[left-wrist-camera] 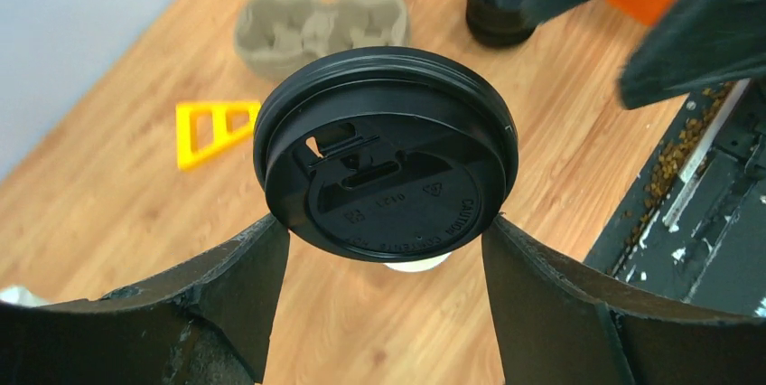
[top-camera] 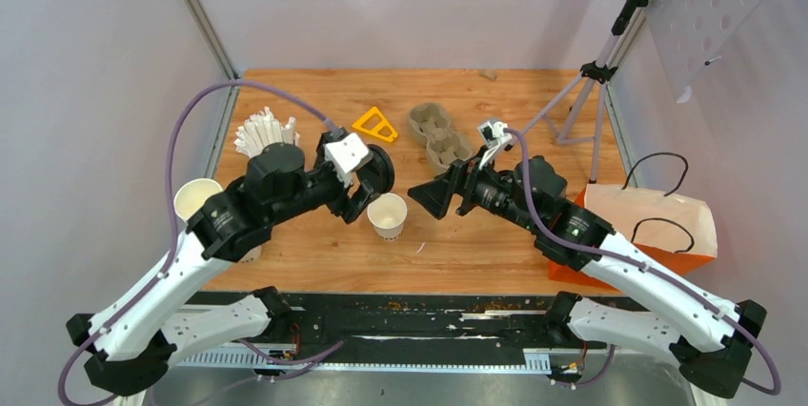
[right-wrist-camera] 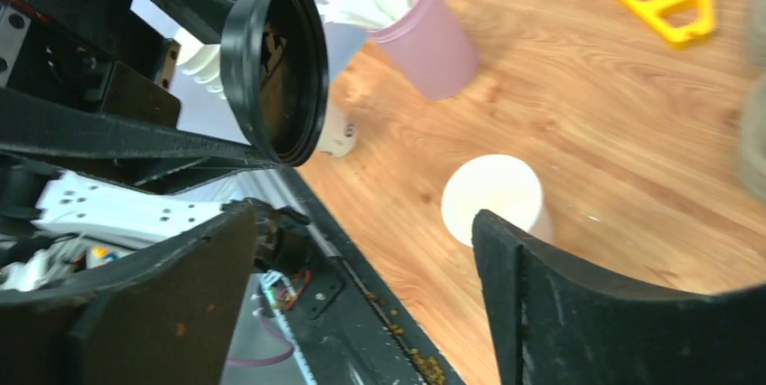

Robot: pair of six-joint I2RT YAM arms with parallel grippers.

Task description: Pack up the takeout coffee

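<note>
Bearing white cups (top-camera: 387, 215), wooden tabletop (top-camera: 476, 244) between grey walls (top-camera: 400, 6)

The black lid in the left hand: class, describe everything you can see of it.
The black lid is round and looks like plastic. It has a raised rim, a sunken centre, a sip opening and embossed lettering that includes CAUTION. The left hand grips it by opposite edges, in the air. The right wrist view shows its hollow underside, with the lid turned nearly on edge. It sits on no cup; an open white cup stands close by, lower down.
</note>
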